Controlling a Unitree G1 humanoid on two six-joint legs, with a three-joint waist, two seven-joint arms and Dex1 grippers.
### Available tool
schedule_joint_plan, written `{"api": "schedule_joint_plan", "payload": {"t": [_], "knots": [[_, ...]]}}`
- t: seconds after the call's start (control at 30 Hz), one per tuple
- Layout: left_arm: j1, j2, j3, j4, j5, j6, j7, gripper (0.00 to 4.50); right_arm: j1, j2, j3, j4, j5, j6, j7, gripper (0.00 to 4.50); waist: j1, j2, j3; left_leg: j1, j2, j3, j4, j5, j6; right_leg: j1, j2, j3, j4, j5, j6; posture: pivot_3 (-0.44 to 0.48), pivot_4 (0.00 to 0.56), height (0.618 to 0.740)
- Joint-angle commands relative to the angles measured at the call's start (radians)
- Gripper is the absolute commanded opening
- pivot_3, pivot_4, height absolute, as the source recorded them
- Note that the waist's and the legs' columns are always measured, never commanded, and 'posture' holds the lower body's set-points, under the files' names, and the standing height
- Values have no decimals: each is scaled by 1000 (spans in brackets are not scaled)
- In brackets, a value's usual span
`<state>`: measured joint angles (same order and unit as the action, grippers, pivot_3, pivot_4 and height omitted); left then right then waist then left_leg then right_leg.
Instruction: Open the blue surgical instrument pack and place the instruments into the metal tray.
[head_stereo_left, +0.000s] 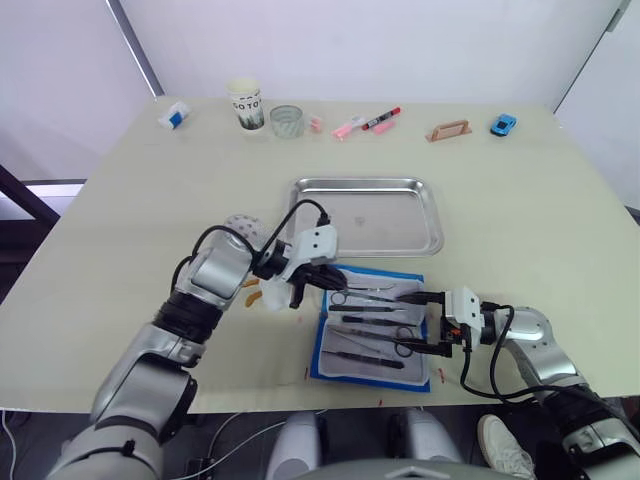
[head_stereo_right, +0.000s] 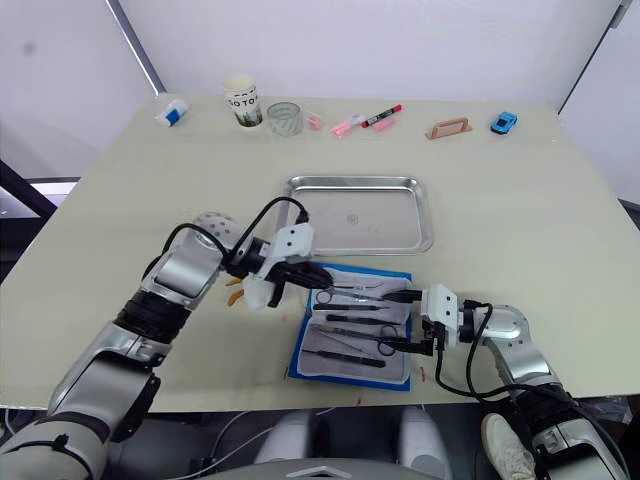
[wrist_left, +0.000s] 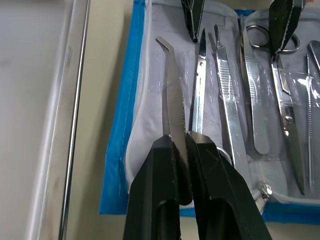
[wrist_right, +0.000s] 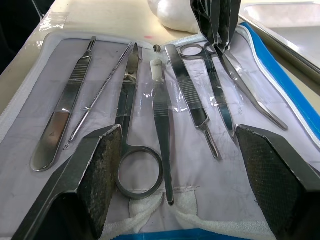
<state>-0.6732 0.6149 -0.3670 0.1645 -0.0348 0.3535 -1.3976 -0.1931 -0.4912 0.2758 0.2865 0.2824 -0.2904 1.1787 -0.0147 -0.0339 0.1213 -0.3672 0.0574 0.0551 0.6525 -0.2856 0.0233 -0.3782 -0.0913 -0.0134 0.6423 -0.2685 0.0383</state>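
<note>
While the pack (head_stereo_left: 372, 328) lies open just in front of the empty tray (head_stereo_left: 368, 215), the tools (wrist_right: 160, 102) rest in a row on its soft lining. The left pincer (wrist_left: 182, 145) is pinching the bent tweezers (wrist_left: 169, 95) at their end. The right pincer (head_stereo_left: 432, 322) is spread wide at the pack's other edge, holding nothing. The tools look thin, stiff, light and slippery, so each is best gripped at its middle.

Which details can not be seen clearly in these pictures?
- Left wrist view: the left claw pinches the bent-tip tweezers, hiding their handle end.
- Head views: lettering on the paper cup is too small.
- Right wrist view: the metal tray is cut off by the edge.
</note>
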Motion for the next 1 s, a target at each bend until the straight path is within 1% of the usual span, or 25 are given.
{"api": "schedule_joint_plan", "payload": {"t": [0.03, 0.4, 0.6, 0.7, 0.8, 0.83, 0.9, 1.0], "knots": [[-15, 24, 17, -53, -23, 14, -18, 48, 41, -33, 41, 115, -123, 75, -32, 3748, 0, 0, 0, 0, 0, 0, 0, 0, 0, 0, 0, 0, 0, 0, 0, 0, 150, 740], [2, 77, 33, -80, -54, 39, -31, 48, 37, -32, 46, 119, -126, 76, -28, 3748, 0, 2, 2, 0, 0, 0, 0, 0, 0, 0, 0, 0, 0, 0, 0, 0, 150, 740], [27, 122, 59, -100, -83, 39, -31, 48, 35, -32, 48, 123, -127, 74, -27, 3748, -1, 4, 3, 0, 0, 0, -1, 0, 0, 0, 0, 0, 0, 0, 0, 0, 150, 740], [53, 146, 90, -109, -106, 16, -27, 48, 33, -32, 49, 124, -126, 74, -27, 3748, -1, 4, 4, 0, 0, 0, -1, 0, 0, 0, 0, 0, -1, 0, 0, 0, 150, 740], [106, 183, 142, -114, -137, -42, -31, 48, 31, -32, 49, 126, -124, 73, -25, 3748, -3, 5, 4, 0, 0, 0, -1, 0, 0, -1, -1, -1, -1, 0, 0, 0, 150, 740], [118, 192, 151, -113, -141, -55, -34, 48, 30, -33, 49, 127, -124, 72, -24, 3748, -2, 5, 4, 1, 0, 0, -2, 0, 0, -1, -4, -4, -1, 0, 0, 0, 150, 740], [139, 206, 166, -105, -144, -98, -34, 48, 29, -34, 50, 128, -122, 72, -23, 3748, 1, 4, 4, 1, 0, 0, -2, 0, 0, -1, -5, -6, -1, 0, 0, 0, 150, 740], [184, 216, 218, -96, -180, -171, -38, 48, 25, -35, 50, 130, -121, 71, -18, 3748, -1, 5, 4, 1, 0, 0, -3, 0, 0, -1, -11, -13, -1, 0, 0, 0, 150, 740]]}}
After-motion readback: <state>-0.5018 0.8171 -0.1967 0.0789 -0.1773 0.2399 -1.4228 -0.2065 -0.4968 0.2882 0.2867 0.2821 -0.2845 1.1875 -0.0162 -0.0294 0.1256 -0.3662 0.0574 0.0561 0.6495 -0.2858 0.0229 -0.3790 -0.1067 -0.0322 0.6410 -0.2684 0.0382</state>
